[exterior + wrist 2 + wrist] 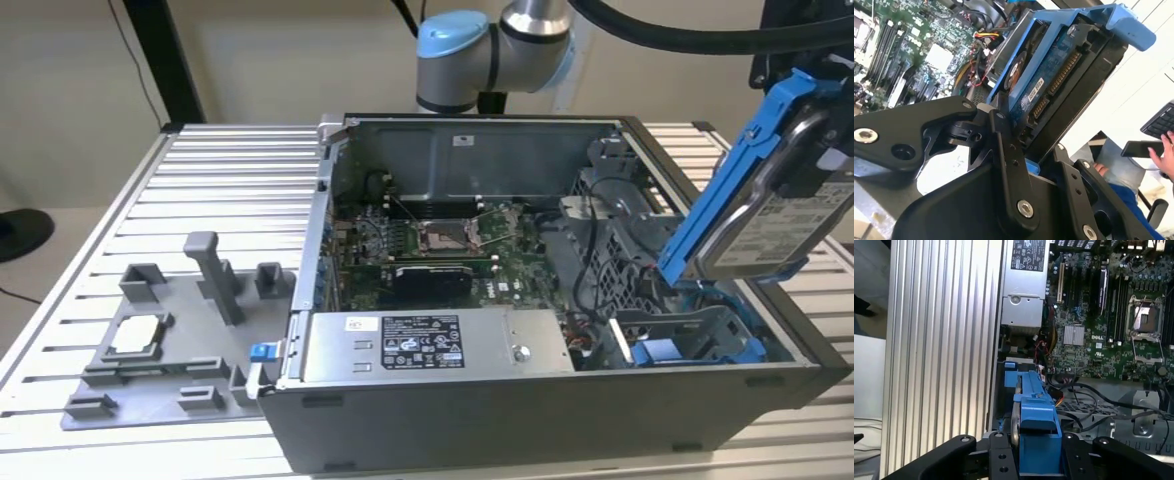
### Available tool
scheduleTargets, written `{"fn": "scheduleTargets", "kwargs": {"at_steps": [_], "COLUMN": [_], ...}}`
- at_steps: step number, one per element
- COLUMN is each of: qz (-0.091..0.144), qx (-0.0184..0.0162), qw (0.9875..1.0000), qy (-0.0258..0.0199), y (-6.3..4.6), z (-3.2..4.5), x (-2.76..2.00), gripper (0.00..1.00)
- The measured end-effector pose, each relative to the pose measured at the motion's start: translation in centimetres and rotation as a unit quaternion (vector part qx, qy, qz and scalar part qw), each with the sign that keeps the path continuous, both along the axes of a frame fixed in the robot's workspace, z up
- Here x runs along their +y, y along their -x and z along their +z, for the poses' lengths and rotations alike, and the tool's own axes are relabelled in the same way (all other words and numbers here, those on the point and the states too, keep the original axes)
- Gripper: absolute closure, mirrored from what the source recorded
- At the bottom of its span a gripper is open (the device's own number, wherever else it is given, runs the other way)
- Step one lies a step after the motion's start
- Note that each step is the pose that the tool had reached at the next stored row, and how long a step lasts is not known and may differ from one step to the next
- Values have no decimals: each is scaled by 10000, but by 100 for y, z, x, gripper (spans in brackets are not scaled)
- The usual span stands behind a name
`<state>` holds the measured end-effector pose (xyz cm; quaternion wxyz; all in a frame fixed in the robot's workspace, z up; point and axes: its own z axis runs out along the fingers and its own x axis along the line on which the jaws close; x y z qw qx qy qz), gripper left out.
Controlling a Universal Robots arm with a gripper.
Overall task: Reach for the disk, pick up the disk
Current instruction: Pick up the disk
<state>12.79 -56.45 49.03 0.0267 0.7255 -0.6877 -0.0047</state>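
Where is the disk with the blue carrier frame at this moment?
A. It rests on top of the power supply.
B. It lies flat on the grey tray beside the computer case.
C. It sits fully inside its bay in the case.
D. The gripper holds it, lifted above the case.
D: in the exterior view the disk hangs tilted above the open computer case, and in the first wrist view the gripper is shut on its blue frame.

We saw the disk (767, 200) cut off by the exterior view's right edge, label print too small to read. In the first wrist view the gripper (1029, 460) links hid its lower end; fingertips ran off-frame. A person's hand (1163, 152) was cropped.
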Motion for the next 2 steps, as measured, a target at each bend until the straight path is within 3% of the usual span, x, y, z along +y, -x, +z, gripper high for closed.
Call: {"fn": "scheduleTargets", "kwargs": {"at_steps": [2], "qz": [0], "qx": [0], "qw": [10000], "qy": [0], "y": [0], "z": [0], "x": [0], "gripper": [100]}}
